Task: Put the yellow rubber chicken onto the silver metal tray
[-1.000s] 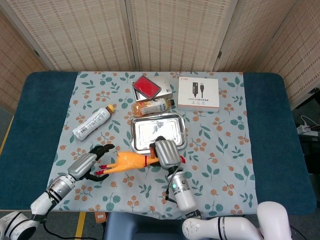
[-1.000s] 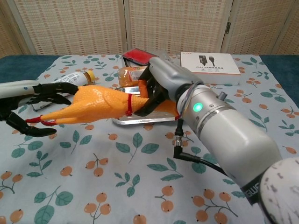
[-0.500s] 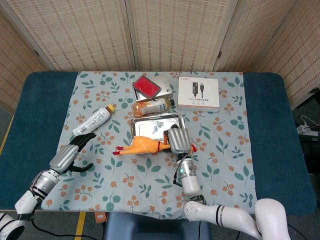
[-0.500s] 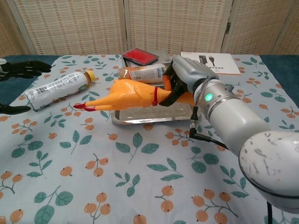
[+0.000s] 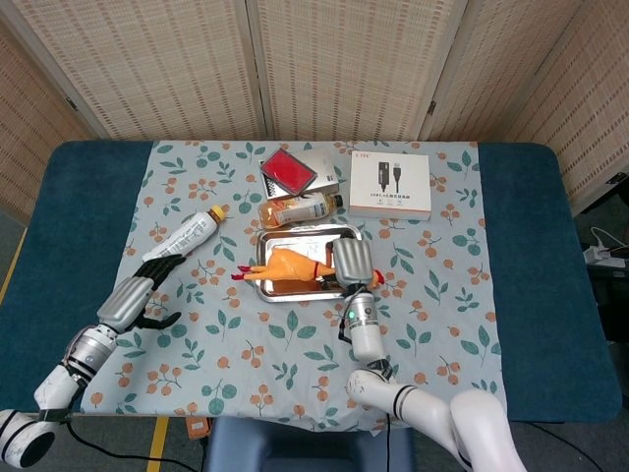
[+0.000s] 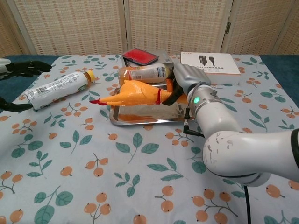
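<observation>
Chest view shows the right hand [image 6: 183,78] gripping the yellow rubber chicken [image 6: 135,94] just over the silver metal tray [image 6: 140,117], not yet released; the left hand [image 5: 133,300] hangs empty, fingers apart.

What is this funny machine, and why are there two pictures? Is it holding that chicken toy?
It is a robot with two arms, each ending in a hand. One picture looks down from its head, the other looks out from its chest. Its right hand holds the yellow rubber chicken by one end, over the silver metal tray. Its left hand holds nothing, fingers apart, off to the side. On the flowery cloth also lie a white bottle, an orange bottle, a red case and a white box.
</observation>
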Controlling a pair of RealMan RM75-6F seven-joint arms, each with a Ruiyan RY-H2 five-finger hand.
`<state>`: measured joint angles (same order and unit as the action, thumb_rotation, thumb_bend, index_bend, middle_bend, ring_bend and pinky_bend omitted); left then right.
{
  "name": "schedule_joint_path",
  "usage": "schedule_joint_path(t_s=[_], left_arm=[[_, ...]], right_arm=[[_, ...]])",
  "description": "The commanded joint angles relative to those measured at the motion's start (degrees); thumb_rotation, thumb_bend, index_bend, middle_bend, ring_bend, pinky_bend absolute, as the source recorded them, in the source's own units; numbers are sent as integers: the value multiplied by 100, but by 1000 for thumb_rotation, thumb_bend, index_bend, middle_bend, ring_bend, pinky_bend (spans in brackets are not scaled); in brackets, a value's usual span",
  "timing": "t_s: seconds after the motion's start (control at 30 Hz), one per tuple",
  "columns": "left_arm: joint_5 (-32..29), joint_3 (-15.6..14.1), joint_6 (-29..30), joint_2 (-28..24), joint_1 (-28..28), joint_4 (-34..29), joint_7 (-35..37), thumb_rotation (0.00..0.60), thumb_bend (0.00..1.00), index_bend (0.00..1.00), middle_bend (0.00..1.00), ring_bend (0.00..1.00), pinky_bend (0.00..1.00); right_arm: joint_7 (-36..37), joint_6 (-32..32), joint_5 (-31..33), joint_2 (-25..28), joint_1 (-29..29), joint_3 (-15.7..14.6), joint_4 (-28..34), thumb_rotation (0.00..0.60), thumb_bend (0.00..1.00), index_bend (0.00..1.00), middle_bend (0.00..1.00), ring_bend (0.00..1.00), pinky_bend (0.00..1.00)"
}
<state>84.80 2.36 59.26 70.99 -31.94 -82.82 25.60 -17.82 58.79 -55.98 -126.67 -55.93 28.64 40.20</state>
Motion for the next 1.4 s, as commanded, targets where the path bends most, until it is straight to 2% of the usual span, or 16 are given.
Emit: schedule_joint_path(t_s=[0.03,0.2,0.33,0.53,0.73,0.97,1.13,1.3,1.4], left_arm=[[-20,25,-12,23,-12,41,39,600,316,0,0,0,0],[-31,51,-31,43,-29,81,90,600,321,0,0,0,0],[-44,54,-41,38,-26,75,101,600,320,0,0,0,0],[-93,73,-59,18,-20,14,75,600,321,0,0,0,0],[-106,82,-134,-42,-37,-79,257,600,321,0,0,0,0],[-135,121,-144,-47,-49,-47,278,600,320,0,0,0,0],[-161,133,-147,-39,-46,-51,261,600,319,0,0,0,0],[-191,153,-199,-17,-72,-42,259,600,321,0,0,0,0],[-185,154,-194,-21,-69,-47,269,600,321,0,0,0,0]], right_arm=[[305,-182,-191,-161,-190,-24,-405,600,179,782,719,660,953],[523,-314,-364,-108,-174,-154,-546,600,177,470,463,421,736],[516,-437,-428,76,-39,-273,-362,600,176,212,282,250,580],[193,-475,-365,439,182,-347,219,600,176,48,155,133,468],[-366,-626,-80,870,418,-423,939,600,157,0,74,58,350],[-565,-626,98,1152,517,-433,1431,600,112,0,3,0,249],[-678,-672,189,1237,504,-443,1550,600,87,0,0,0,180],[-749,-785,308,1369,499,-486,1769,600,52,0,0,0,24],[-595,-805,283,1402,499,-491,1829,600,45,0,0,0,1]])
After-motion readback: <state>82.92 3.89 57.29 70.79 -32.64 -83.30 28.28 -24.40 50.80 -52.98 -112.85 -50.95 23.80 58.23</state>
